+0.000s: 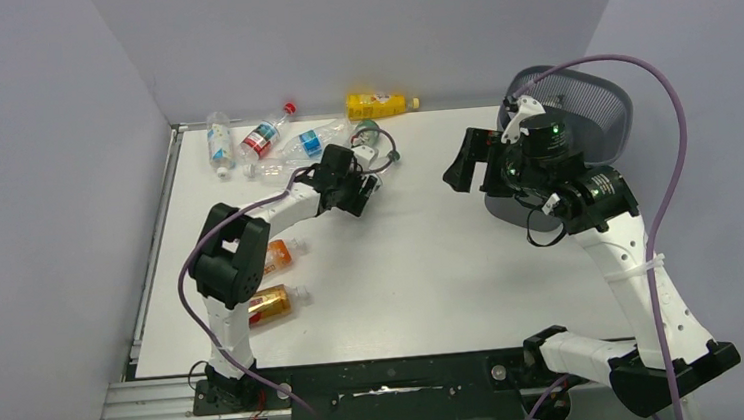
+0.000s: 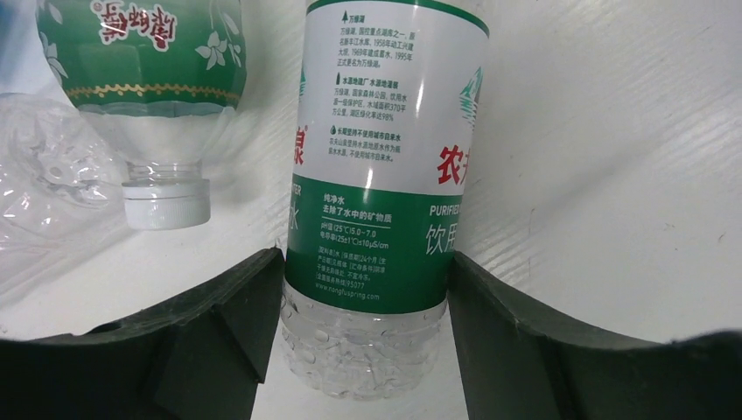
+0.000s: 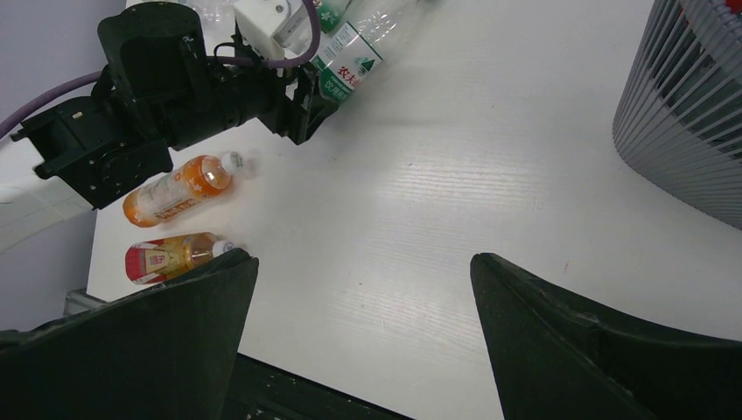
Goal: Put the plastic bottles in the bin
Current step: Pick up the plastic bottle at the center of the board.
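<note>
Left wrist view: the green-label bottle [image 2: 376, 175] lies on the table [image 2: 612, 175]. Its long axis runs straight away from the left gripper [image 2: 363, 350], with the clear base end nearest. The fingers [image 2: 219, 324] are closing on both sides of it, just below the label.

Right wrist view: the right gripper [image 3: 360, 259] hangs spread wide and empty over the table, with the bin [image 3: 691, 114] just to its right. The green-label bottle points from the left gripper toward the far right.

Top view: the bin stands at the far right edge, well apart from the left gripper at far centre. The carry must therefore go rightward, I judge. The right arm is the nearer to the bin.
</note>
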Motion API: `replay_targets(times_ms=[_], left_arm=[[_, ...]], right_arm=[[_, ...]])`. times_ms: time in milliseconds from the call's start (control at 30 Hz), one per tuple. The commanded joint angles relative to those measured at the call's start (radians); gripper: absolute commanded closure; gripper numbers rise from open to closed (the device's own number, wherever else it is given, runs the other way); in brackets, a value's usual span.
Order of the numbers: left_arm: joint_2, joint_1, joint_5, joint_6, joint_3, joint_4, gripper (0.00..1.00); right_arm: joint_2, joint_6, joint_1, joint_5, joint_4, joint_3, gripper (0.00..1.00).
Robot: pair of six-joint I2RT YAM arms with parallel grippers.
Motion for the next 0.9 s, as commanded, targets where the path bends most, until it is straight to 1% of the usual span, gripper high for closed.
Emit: replay_targets(times_ms=[0,100,200,300,467,667,767,867], left_arm=[[-0.02,-0.005,0.027,-0.034,0.01,0.031,0.42],[-0.067,-0.013,0.037,-0.06,-0.006,0.027,0.48],[-0.137,-0.022,0.056,-0.083,-0.02,0.025,0.49],[-0.202,-0.028,0.086,-0.103,-0.002,0.007,0.49],[-0.285,-0.04,0.138,-0.156,0.091,-0.038,0.5],[-0.347,-0.045,0.234,-0.246,0.22,-0.047,0.5],[-0.362,-0.049,0.282,-0.3,0.276,-0.03,0.5],[-0.371,-0.052,0.346,-0.401,0.316,0.042,0.5]], right_arm=[[-0.025,0.01,0.005,0.01,0.036,0.007,0.02],[-0.028,0.01,0.005,0.013,0.027,0.014,0.02],[-0.032,0.007,0.005,0.023,0.01,0.03,0.02],[-0.043,0.007,0.005,0.038,-0.004,0.058,0.02],[-0.066,0.011,0.006,0.067,-0.023,0.102,0.02],[-0.118,0.042,0.005,0.125,-0.026,0.15,0.02],[-0.17,0.057,0.005,0.155,-0.002,0.161,0.02],[-0.202,0.061,0.005,0.181,0.013,0.167,0.02]])
